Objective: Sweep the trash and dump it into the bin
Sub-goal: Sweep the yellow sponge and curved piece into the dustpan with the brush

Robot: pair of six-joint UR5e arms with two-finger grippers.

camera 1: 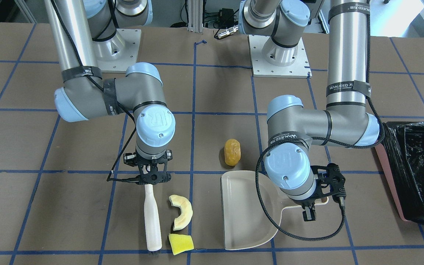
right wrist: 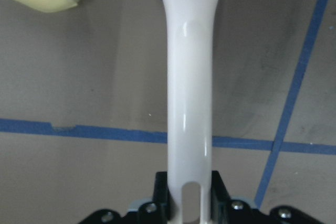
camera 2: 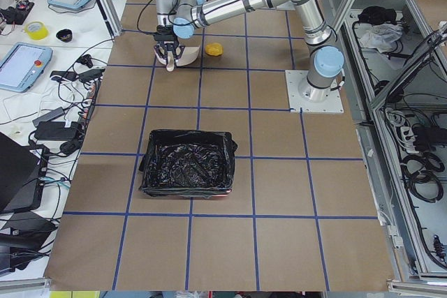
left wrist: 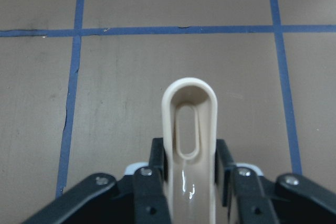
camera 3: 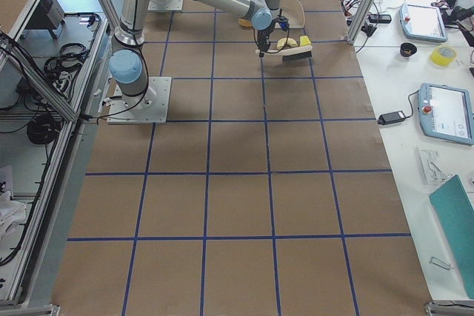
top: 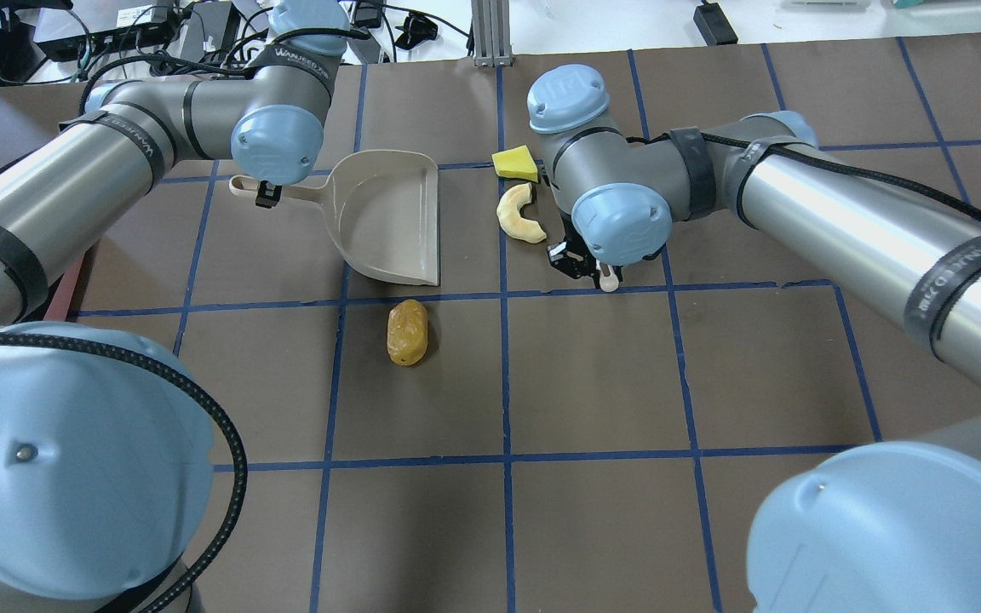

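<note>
left gripper clamps the beige dustpan by its handle, mouth facing the brush clenched in the right gripper. crescent slice and sponge wedge lie off that mouth awaiting sweeping, amber lump beside the pan's corner, bin beyond its handle.

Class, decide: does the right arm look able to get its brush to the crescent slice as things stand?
Probably yes: the right gripper holds the brush right beside the crescent slice, nothing standing between them.
</note>
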